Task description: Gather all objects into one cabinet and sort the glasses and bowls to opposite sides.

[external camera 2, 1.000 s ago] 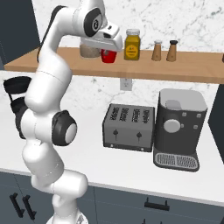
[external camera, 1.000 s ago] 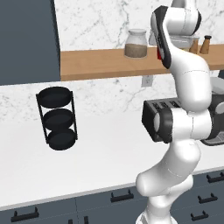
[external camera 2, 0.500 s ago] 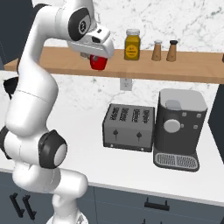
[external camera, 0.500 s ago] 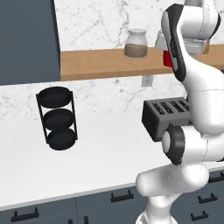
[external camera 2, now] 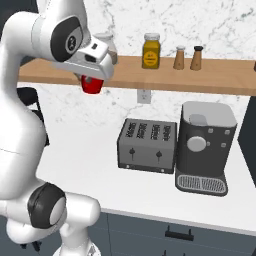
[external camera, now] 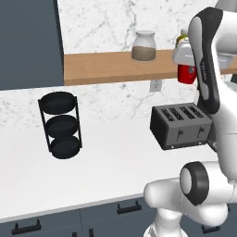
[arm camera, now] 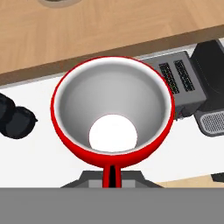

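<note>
The red mug point(external camera 2: 91, 84) swings clear of the wooden shelf point(external camera 2: 165, 75), carried leftward above the worktop point(external camera: 106, 162) with the hand point(arm camera: 111, 173) clamped on its handle, presumably bound for the cabinet point(external camera: 28, 41).

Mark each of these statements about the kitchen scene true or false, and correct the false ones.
1. The gripper is shut on the red mug. True.
2. The red mug stands on the white counter. False: it hangs in the air in front of the wooden shelf, carried by the gripper.
3. The toaster sits right beside the coffee machine. True.
4. The black three-tier rack stands on the wooden shelf. False: it stands on the white counter, below the shelf.
5. A clear lidded jar stands on the wooden shelf. True.
6. In the hand view the red mug is full of dark liquid. False: its pale inside shows down to the bottom.
</note>
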